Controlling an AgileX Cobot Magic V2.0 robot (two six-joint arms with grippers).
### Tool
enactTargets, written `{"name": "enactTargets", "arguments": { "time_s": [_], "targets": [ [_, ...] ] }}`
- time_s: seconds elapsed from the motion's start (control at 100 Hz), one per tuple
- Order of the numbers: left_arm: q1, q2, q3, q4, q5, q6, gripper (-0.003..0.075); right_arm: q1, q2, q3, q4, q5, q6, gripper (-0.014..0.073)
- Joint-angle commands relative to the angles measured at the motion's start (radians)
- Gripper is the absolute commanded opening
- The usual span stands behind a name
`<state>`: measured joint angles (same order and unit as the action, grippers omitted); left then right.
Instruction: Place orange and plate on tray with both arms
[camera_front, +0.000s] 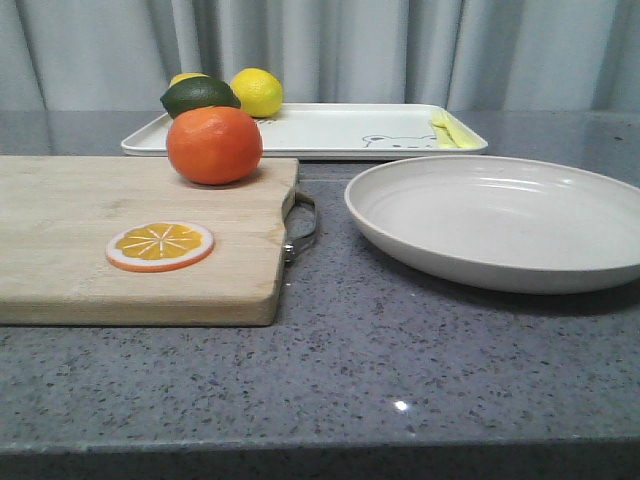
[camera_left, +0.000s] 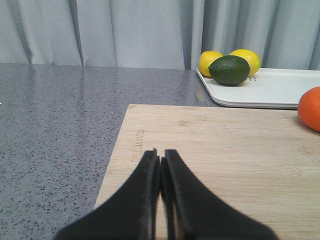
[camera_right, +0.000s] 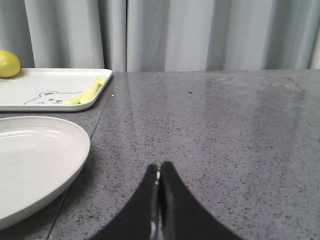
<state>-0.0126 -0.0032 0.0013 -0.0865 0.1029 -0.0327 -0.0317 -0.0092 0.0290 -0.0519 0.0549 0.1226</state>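
Both grippers, left (camera_left: 160, 165) and right (camera_right: 159, 175), have their jaws together and hold nothing. Orange (camera_front: 214, 145) sits on the cutting board (camera_front: 100, 250) at ten o'clock; plate (camera_front: 500, 220) (bare) at three, tray (camera_front: 330, 130) at twelve. Open wide before approaching each.

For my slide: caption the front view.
Orange on cutting board, plate beside it, tray behind.

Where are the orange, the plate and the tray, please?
orange (camera_front: 214, 145), front view, middle of its skin.
plate (camera_front: 480, 215), front view, bare inner floor.
tray (camera_front: 330, 130), front view, bare white surface.
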Motion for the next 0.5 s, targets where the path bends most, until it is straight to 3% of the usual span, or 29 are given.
{"name": "enactTargets", "arguments": {
  "time_s": [0.0,0.49],
  "targets": [
    [0.001,-0.031,0.022,0.0,-0.091,-0.005,-0.0019,0.003,-0.021,-0.001,-0.009,-0.075,-0.001,-0.0067],
    [0.001,-0.031,0.022,0.0,-0.103,-0.005,-0.0019,0.003,-0.021,-0.001,-0.009,-0.075,-0.001,-0.0067]
  ]
}}
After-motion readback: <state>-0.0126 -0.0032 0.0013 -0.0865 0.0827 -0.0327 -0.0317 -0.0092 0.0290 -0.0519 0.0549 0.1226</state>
